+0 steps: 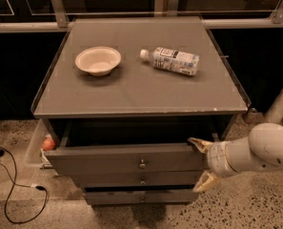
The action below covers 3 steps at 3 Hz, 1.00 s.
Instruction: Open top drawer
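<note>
Three drawers stand at lower centre: one top drawer (pixel 98 160) and two slimmer drawers (pixel 107 179), with three knobs (pixel 142 164) in all. The table (pixel 131 92) bears one bowl (pixel 98 60) and one bottle (pixel 170 61). One gripper (pixel 198 165), jaws apart, is at lower right.

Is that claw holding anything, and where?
Nothing is clamped: the open gripper straddles the right end of the top drawer, upper finger hooked over its top edge.

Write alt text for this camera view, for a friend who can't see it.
The robot's gripper sits open at the right end of the top drawer, which stands partly pulled out of a grey cabinet. On top of it are an empty white bowl and a plastic bottle lying on its side.
</note>
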{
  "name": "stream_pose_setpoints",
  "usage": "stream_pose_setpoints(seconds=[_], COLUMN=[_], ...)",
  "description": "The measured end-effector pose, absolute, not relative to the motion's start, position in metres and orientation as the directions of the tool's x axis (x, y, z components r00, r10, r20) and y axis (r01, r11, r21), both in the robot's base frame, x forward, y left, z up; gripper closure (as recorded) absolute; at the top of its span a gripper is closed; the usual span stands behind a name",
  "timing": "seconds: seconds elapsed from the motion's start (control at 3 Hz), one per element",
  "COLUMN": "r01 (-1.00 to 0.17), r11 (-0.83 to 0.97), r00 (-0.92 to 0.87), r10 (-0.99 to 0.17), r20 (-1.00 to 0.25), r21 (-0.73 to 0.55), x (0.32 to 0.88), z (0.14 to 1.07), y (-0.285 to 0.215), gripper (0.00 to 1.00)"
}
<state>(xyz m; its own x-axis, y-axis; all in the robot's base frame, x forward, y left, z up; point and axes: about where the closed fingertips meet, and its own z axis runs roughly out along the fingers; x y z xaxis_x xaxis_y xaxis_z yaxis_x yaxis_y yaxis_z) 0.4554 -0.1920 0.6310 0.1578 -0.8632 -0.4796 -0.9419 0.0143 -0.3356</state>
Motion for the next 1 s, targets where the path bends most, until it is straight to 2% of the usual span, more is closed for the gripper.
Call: stream_pose_setpoints(seconds=[0.67,1.0], r01=[-0.948,-0.948], r11=[-0.014,-0.014], r00=[0.191,0.191], r10=[-0.823,-0.823], r20=[-0.534,-0.534], r21=[-0.318,-0.318], x=[0.414,0.416], z=[0.647,0.653], y=[-0.191,-0.19], gripper=[0.65,0.88])
